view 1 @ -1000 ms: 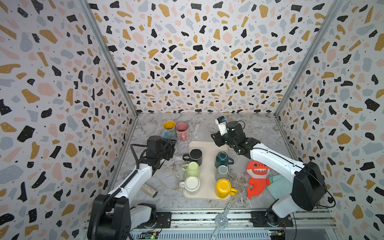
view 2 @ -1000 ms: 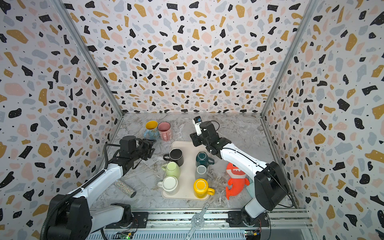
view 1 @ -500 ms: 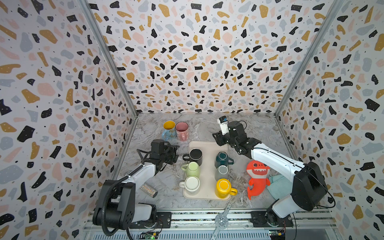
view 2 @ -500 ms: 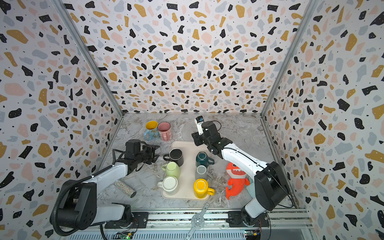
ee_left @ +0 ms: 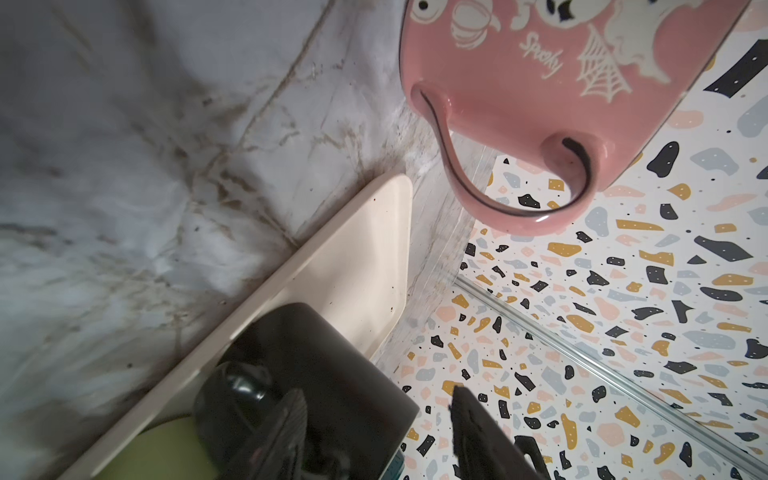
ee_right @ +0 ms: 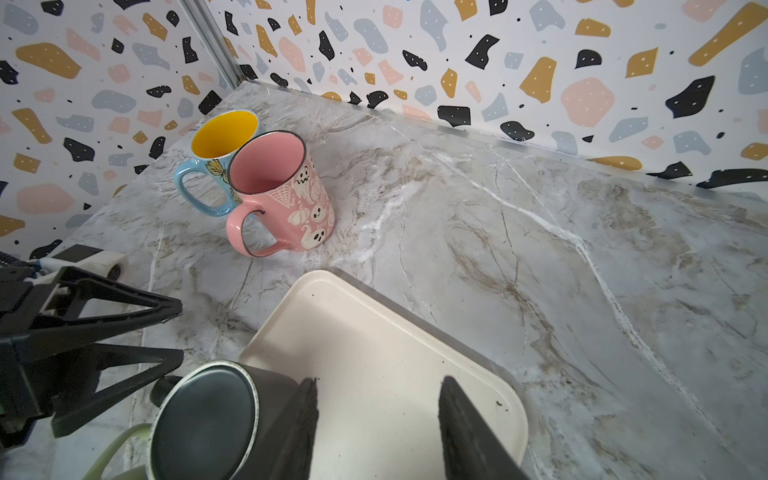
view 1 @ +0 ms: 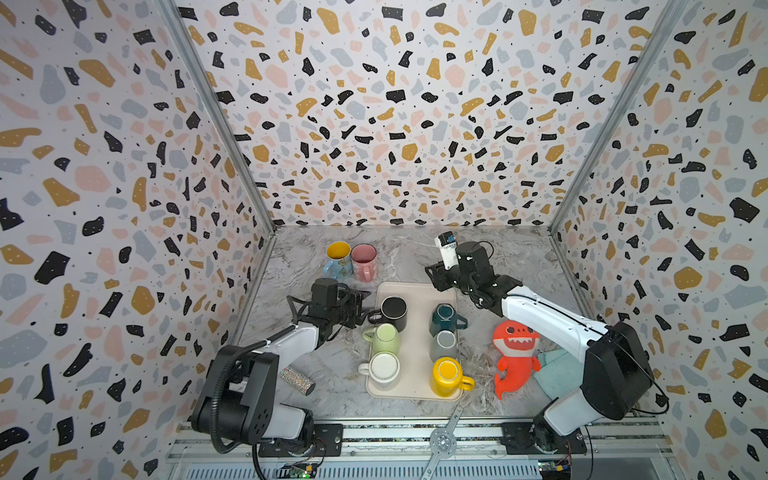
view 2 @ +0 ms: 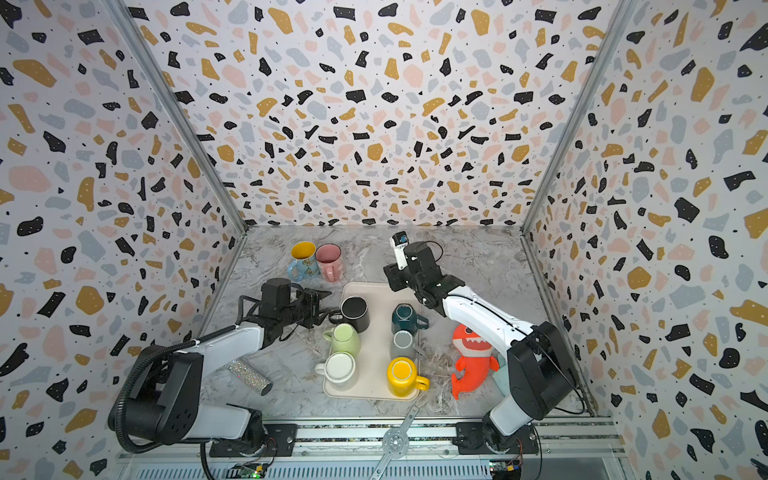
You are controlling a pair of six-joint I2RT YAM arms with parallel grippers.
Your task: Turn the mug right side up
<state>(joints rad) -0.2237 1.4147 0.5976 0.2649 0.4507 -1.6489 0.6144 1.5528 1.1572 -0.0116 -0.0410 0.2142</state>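
Observation:
A black mug [view 1: 394, 309] [view 2: 355, 311] stands upside down at the far left of the cream tray [view 1: 415, 291], its handle toward my left gripper. My left gripper [view 1: 362, 306] [view 2: 326, 307] lies low and level, open, with its fingertips at that handle. In the left wrist view the black mug [ee_left: 324, 374] fills the space behind the open left gripper [ee_left: 374, 407]; contact is unclear. My right gripper [view 1: 433, 279] [ee_right: 378, 395] hangs open over the tray's bare far end [ee_right: 374, 332], beside the black mug [ee_right: 203, 419]. Green [view 1: 384, 337], white [view 1: 383, 368], teal [view 1: 444, 318], grey [view 1: 444, 343] and yellow [view 1: 448, 374] mugs also sit inverted.
A pink mug [view 1: 364, 262] [ee_left: 540, 83] and a blue mug with a yellow inside [view 1: 338, 259] stand upright behind the tray. A red shark toy [view 1: 513, 357] and a teal cloth [view 1: 559, 372] lie right of it. A glittery cylinder [view 1: 297, 380] lies front left. Patterned walls close three sides.
My left arm has dropped lower and carried its gripper a little right, up to the black mug's handle. The right gripper has hardly moved.

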